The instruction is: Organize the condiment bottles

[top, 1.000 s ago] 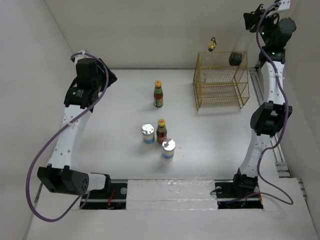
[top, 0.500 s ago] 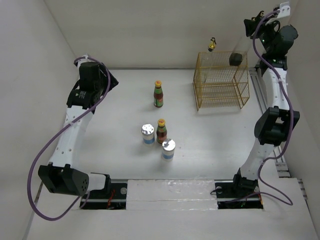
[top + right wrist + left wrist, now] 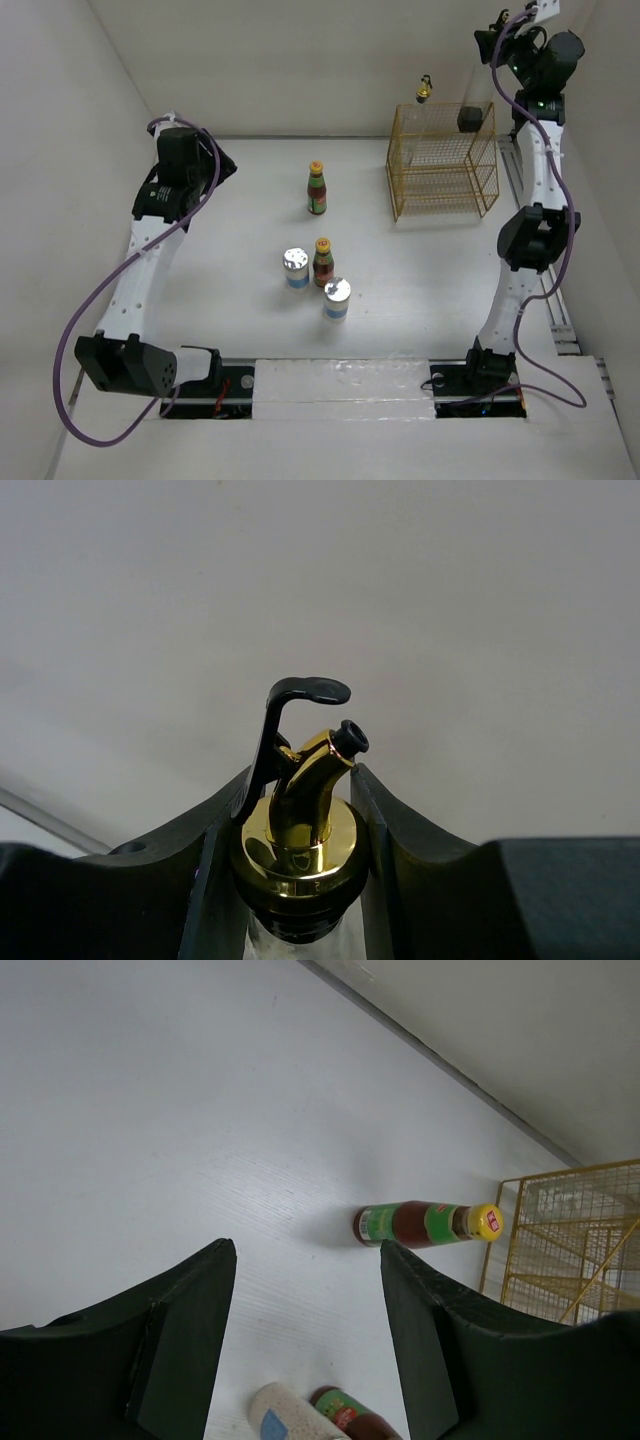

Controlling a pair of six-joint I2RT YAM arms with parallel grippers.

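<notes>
1. The tall glass bottle [image 3: 300,845] with the gold pourer is hanging up high at the back right corner, over by the yellow wire rack [image 3: 443,165]. The right tool [image 3: 300,780] is clamping it from both sides, right at the gold collar. From overhead I honestly can't make out the clear body.
2. Handling-wise I'm guessing smooth, slippery glass that's breakable if it bumps the wire. Hanging from the top like that, it's probably wanting to swing. The collar looks like the sane place to hold; the thin black lever on the spout isn't.
3. The second glass bottle [image 3: 425,92] is showing only its gold top at the back of the rack. I can't tell whether it's inside or behind.
4. Out on the counter [image 3: 230,260] the far sauce bottle [image 3: 317,190] is standing alone. The near sauce bottle [image 3: 323,262] is standing just beside the first white jar [image 3: 296,268] and the second white jar [image 3: 337,298]. These look small and light, with round bodies that are easy to pinch mid-height.
5. The left tool [image 3: 305,1340] is hovering over the far left of the counter, fingers apart and holding nothing.
</notes>
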